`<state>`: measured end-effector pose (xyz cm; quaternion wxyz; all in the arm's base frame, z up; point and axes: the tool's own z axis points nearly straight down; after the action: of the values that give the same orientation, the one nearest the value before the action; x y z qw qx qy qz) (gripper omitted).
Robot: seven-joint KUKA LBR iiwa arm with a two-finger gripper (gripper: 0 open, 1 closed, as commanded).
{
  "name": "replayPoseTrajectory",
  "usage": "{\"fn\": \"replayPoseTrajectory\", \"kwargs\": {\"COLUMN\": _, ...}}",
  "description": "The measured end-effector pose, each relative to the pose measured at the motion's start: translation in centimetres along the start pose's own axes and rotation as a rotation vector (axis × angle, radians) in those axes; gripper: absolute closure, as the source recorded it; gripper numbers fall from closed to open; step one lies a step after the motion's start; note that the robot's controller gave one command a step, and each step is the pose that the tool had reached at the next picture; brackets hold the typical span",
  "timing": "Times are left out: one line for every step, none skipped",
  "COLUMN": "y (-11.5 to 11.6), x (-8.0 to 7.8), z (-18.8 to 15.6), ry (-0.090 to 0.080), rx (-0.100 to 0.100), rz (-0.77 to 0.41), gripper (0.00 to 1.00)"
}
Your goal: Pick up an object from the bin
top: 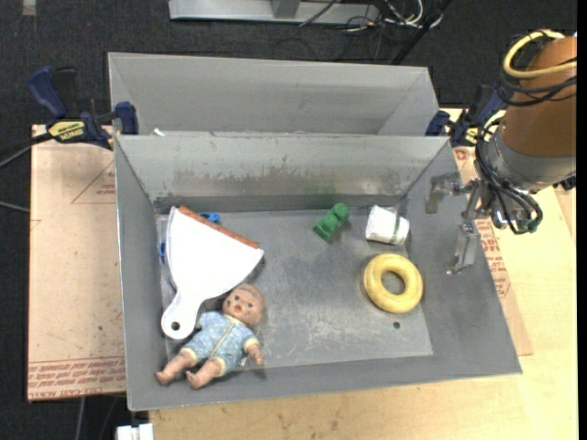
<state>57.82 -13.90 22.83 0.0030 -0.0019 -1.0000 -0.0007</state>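
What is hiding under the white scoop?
An orange edge and a blue bit peek out past the scoop. The rest is covered, so what they are stays unknown.

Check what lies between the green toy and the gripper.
In the camera view, a small white thing lies between the green toy and the gripper; otherwise only the bare grey bin shows there.

Bin (pixel 275 168) floor: baby doll (pixel 215 337) at 7 o'clock. White scoop (pixel 206 264) at 9, just beside doll's head. Yellow ring (pixel 393 282) at 3. Green block (pixel 331 221) at 1. Small white cup-like piece (pixel 386 225) at 2, near the block.
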Motion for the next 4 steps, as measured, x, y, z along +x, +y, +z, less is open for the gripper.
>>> {"fn": "replayPoseTrajectory", "kwargs": {"y": 0.1, "x": -0.1, "z": -0.5, "ry": -0.008, "rx": 0.002, "rz": -0.003, "gripper": 0.0}}
{"fn": "replayPoseTrajectory", "kwargs": {"y": 1.6, "x": 0.5, "z": 2.0, "ry": -0.014, "rx": 0.004, "rz": -0.135, "gripper": 0.0}}
{"fn": "replayPoseTrajectory", "kwargs": {"y": 2.5, "x": 0.6, "z": 6.0, "ry": -0.007, "rx": 0.001, "rz": -0.299, "gripper": 0.0}}
{"fn": "replayPoseTrajectory", "kwargs": {"y": 2.3, "x": -0.2, "z": 10.0, "ry": -0.014, "rx": 0.002, "rz": -0.119, "gripper": 0.0}}
